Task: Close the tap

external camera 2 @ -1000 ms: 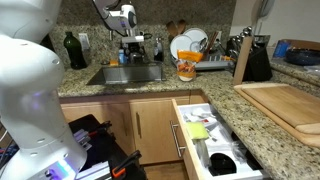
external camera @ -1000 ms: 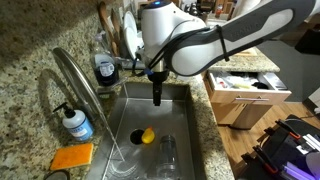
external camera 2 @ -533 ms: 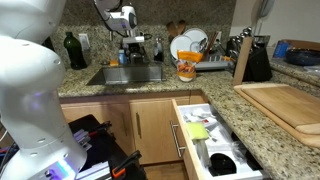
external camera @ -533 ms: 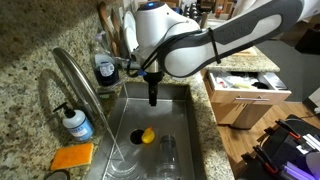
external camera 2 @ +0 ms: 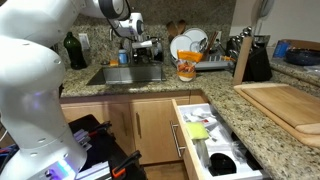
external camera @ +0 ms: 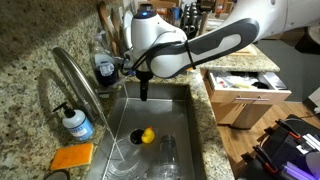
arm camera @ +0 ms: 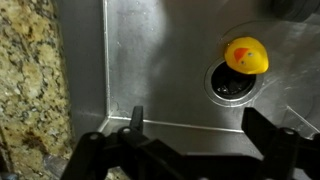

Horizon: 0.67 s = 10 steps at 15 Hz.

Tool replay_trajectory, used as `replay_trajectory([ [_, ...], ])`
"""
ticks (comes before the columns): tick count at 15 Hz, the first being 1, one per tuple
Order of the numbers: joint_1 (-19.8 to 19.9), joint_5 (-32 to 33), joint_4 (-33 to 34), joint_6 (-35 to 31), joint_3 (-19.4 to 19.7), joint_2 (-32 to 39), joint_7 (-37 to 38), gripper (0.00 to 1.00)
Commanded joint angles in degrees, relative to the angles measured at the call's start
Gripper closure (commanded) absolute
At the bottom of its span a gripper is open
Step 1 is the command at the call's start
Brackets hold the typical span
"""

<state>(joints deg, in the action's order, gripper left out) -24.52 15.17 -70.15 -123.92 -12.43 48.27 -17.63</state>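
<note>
The tap is a tall brushed-steel gooseneck at the sink's left edge in an exterior view, its thick spout arching over the basin. A thin line like a water stream runs from its tip into the sink. My gripper hangs above the back of the basin, to the right of the spout and apart from it. In the wrist view my gripper is open and empty over the steel sink floor. The tap does not show in the wrist view.
A yellow toy lies by the drain, with a clear glass near it. A blue-labelled pump bottle and an orange sponge sit by the tap. An open drawer juts out.
My gripper has come down a little and moved toward the back of the sink and closer to the tap. Nothing else has moved.
</note>
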Motion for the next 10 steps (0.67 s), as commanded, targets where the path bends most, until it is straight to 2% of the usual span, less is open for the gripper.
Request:
replay_trajectory([
  [1,-1.7,-0.7,13.3,3.1,-2.1,8.7,-6.1,0.0],
  [5,-4.9,0.0,22.2,3.3,-2.2,13.2,-7.0,0.0],
  [6,-3.9,-0.2,15.7,0.8,-1.9,10.1,-5.4,0.0],
  [10,-5.1,0.0,18.9,1.7,-1.4,11.6,-4.3,0.0],
])
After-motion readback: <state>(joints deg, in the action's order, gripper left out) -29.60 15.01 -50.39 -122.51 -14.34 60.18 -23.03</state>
